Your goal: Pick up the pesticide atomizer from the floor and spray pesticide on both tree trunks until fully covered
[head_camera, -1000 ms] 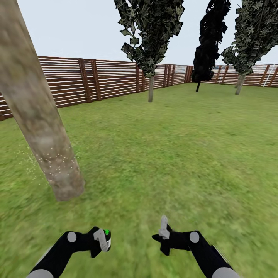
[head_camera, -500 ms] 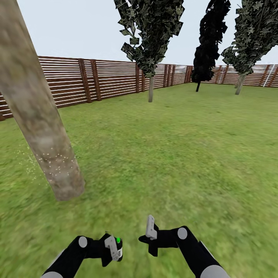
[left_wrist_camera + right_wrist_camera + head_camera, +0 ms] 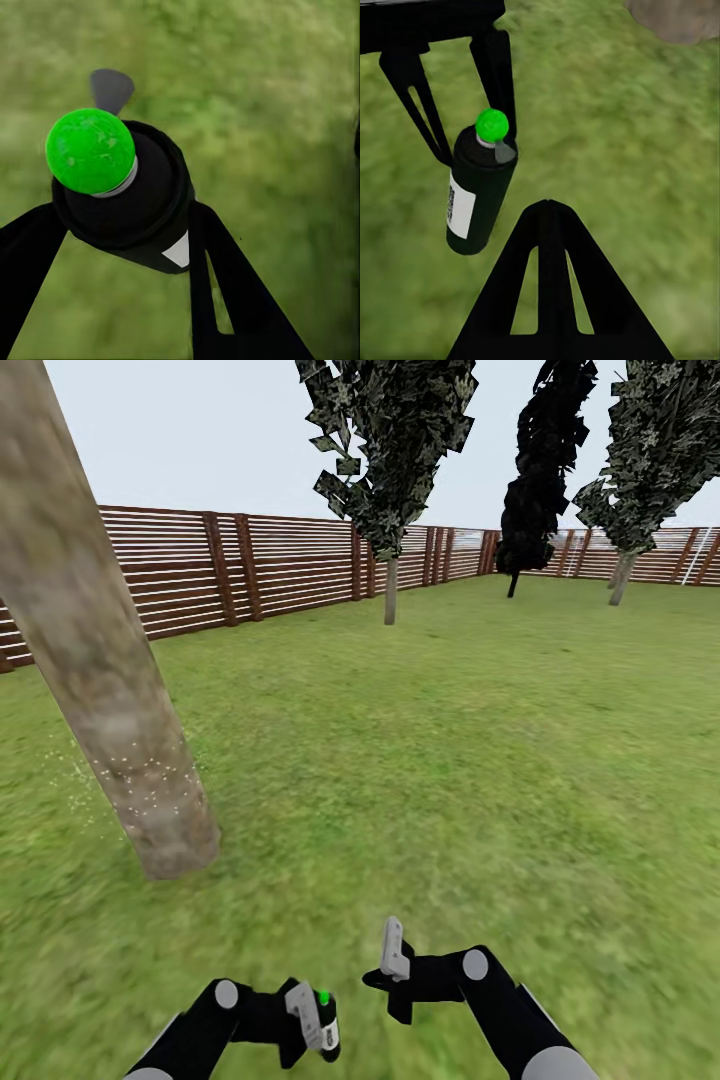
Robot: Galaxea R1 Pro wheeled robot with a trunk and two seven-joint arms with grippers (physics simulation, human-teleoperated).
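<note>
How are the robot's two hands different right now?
The left hand is clamped on a dark spray bottle with a green top, while the right hand holds nothing. The left hand sits lower and nearer the robot in the head view, while the right hand points left. Both hang above the grass.

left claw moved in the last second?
Yes. Against the unmoved tree trunk, the left claw with the pesticide atomizer shifted rightward and lower in the head view, toward the right claw.

ground: blurry green grass (image 3: 480, 760)
boundary: brown wooden fence (image 3: 270, 565) of horizontal slats
sky: pale grey (image 3: 200, 440), even light
</note>
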